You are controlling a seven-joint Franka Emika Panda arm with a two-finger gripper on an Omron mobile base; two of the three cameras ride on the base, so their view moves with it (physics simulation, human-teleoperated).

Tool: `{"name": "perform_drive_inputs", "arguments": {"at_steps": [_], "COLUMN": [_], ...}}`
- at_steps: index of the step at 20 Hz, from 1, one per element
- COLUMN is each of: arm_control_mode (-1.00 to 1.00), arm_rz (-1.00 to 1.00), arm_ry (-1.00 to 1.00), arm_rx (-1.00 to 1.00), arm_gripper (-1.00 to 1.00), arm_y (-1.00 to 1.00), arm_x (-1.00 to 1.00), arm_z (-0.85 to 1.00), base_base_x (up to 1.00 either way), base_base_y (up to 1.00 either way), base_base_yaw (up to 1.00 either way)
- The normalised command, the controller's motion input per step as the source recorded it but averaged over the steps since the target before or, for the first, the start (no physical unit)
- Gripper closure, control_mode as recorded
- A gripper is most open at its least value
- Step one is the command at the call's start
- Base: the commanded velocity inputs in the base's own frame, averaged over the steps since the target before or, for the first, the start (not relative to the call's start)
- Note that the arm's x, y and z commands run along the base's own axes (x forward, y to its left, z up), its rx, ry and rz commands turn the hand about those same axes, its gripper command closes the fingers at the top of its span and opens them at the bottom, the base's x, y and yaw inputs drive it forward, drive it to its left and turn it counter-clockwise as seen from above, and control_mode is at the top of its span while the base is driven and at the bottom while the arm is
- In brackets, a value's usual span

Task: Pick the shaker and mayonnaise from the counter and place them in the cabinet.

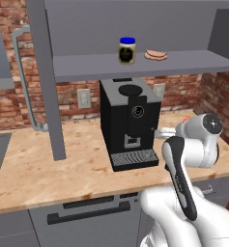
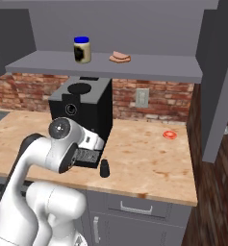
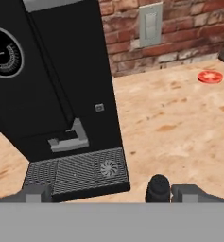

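Observation:
The mayonnaise (image 1: 127,50) (image 2: 82,49), a jar with a blue lid, stands upright on the grey cabinet shelf (image 1: 82,66) (image 2: 163,68). The small black shaker (image 2: 105,168) (image 3: 158,188) stands on the counter (image 1: 48,169) (image 2: 149,163), in front of the coffee machine's right corner. My gripper (image 3: 114,193) is well above the counter and open wide. In the hand view the shaker's top sits between the fingertips, close to the right fingertip (image 3: 193,193), and nothing is gripped.
A black coffee machine (image 1: 128,120) (image 2: 82,113) (image 3: 47,85) stands right beside the shaker. A slice of meat (image 1: 156,55) (image 2: 120,57) lies on the shelf next to the jar. A red slice (image 2: 169,134) (image 3: 210,76) lies further along the counter. Cabinet doors (image 1: 43,72) (image 2: 221,72) hang open.

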Motion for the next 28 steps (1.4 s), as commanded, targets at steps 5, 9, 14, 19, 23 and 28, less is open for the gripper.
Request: {"name": "perform_drive_inputs", "arguments": {"at_steps": [5,9,14,19,23,28], "arm_control_mode": [-1.0,-1.0,-1.0,-1.0,-1.0,-1.0], "arm_rz": [0.0,0.0,0.0,0.0,0.0,0.02], "arm_ry": [0.05,0.06,0.1,0.13,0.14,0.04], "arm_rx": [0.0,0.0,0.0,0.0,0.0,-0.01], "arm_gripper": [-1.0,-1.0,-1.0,-1.0,-1.0,-1.0], "arm_y": [-0.35,-0.25,-0.16,-0.05,-0.03,0.0], "arm_x": [0.0,0.0,0.0,0.0,-0.04,-0.09], "arm_z": [-0.11,-0.18,-0.23,-0.35,-0.36,-0.19], "base_base_x": [0.0,0.0,0.0,0.0,0.0,0.0], "base_base_y": [0.0,0.0,0.0,0.0,0.0,0.0], "base_base_yaw": [0.0,0.0,0.0,0.0,0.0,0.0]}}
